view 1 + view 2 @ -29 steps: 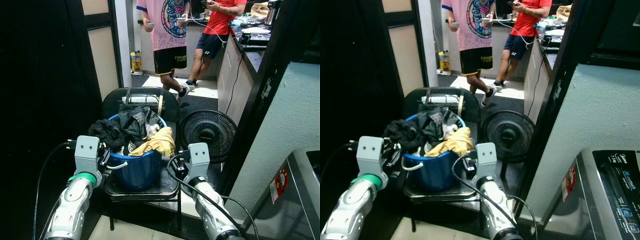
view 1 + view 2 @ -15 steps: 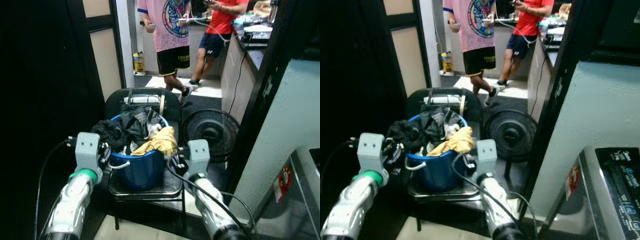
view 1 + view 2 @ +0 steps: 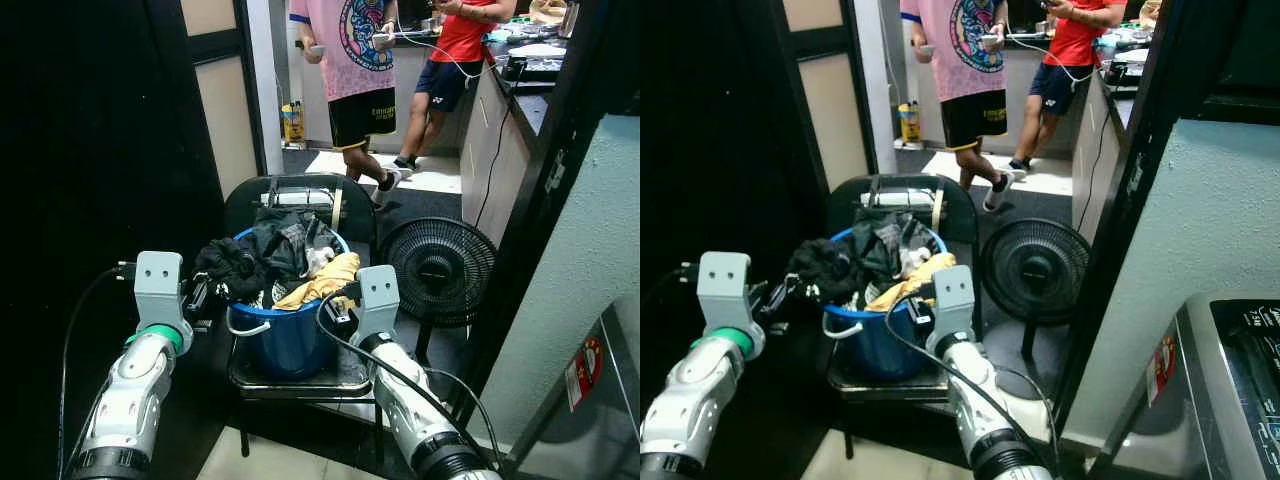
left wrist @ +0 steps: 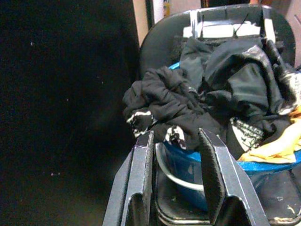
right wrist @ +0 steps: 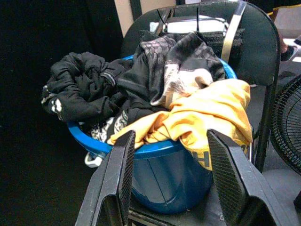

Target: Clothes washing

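Observation:
A blue bucket (image 3: 290, 340) heaped with clothes stands on a black chair (image 3: 300, 195). Black garments (image 3: 235, 268) hang over its left rim and a yellow garment (image 3: 325, 282) over its right rim. My left gripper (image 3: 200, 295) is level with the bucket's left side, open, with its fingers (image 4: 141, 174) just short of the black garments (image 4: 164, 103) and the white handle. My right gripper (image 3: 335, 305) is at the bucket's right side, open, its fingers (image 5: 228, 179) framing the yellow garment (image 5: 211, 113) and the blue wall (image 5: 164, 179). Neither holds anything.
A black floor fan (image 3: 440, 270) stands right of the chair. A washing machine (image 3: 1230, 380) is at the near right, past a dark door frame (image 3: 540, 190). A dark wall lies on the left. Two people (image 3: 360, 60) stand by a counter at the back.
The whole view has shifted slightly. My right gripper has come closer to the bucket's right side by the yellow garment. The left gripper stays by the left rim.

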Tool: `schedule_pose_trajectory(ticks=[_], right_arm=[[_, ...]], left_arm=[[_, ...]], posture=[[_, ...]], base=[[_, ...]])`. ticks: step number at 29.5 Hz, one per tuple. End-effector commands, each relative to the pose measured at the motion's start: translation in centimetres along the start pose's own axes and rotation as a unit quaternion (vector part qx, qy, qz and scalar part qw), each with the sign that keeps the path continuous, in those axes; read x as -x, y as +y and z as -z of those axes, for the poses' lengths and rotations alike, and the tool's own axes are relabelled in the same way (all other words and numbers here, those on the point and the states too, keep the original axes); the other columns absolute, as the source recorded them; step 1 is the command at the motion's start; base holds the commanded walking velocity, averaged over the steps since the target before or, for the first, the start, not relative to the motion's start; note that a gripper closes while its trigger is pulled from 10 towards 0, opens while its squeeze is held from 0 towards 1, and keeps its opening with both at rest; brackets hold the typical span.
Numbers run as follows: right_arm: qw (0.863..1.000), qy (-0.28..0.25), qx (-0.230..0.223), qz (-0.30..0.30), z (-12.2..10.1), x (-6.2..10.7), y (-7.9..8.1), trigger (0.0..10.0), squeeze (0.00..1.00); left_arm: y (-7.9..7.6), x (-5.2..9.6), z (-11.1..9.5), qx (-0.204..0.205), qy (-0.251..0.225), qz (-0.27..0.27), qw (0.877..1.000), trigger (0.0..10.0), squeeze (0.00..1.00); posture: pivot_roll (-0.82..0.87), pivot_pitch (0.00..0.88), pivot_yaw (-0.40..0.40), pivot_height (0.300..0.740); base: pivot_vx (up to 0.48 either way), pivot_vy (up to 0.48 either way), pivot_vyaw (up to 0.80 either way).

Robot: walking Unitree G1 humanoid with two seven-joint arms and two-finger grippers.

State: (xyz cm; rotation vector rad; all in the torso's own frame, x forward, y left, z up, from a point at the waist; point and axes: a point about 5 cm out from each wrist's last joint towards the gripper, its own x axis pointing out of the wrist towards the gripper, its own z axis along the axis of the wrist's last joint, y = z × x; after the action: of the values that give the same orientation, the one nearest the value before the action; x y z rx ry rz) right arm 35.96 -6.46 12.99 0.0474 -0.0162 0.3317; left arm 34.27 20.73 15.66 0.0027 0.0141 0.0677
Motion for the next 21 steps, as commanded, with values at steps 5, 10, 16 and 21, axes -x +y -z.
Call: schedule_pose_trajectory(ticks=[5, 10, 16, 21], right_arm=[[0.998, 0.014, -0.006, 0.06, 1.0, 0.8, -2.2, 10.0, 0.0], [0.997, 0.021, -0.007, 0.076, 1.6, 1.7, -4.0, 10.0, 0.0], [0.997, 0.026, 0.002, 0.068, 2.0, 2.2, -4.9, 10.0, 0.0], [0.998, 0.024, 0.002, 0.063, 2.1, 2.1, -4.5, 10.0, 0.0]], left_arm=[[-0.1, 0.1, 0.9, -0.021, 0.022, 0.025, 0.999, 10.0, 0.0], [0.1, 0.5, 1.4, -0.022, 0.022, 0.039, 0.999, 10.0, 0.0], [0.6, 1.1, 2.0, -0.005, 0.022, 0.016, 1.0, 10.0, 0.0], [0.0, 1.4, 2.2, 0.003, 0.018, 0.016, 1.0, 10.0, 0.0]], posture=[[0.05, 0.0, 0.107, 0.74], [0.02, 0.0, 0.045, 0.74], [0.04, 0.0, 0.008, 0.74], [0.04, 0.0, 0.014, 0.74]], base=[[0.0, 0.0, 0.0], [0.0, 0.0, 0.0], [0.0, 0.0, 0.0], [0.0, 0.0, 0.0]])
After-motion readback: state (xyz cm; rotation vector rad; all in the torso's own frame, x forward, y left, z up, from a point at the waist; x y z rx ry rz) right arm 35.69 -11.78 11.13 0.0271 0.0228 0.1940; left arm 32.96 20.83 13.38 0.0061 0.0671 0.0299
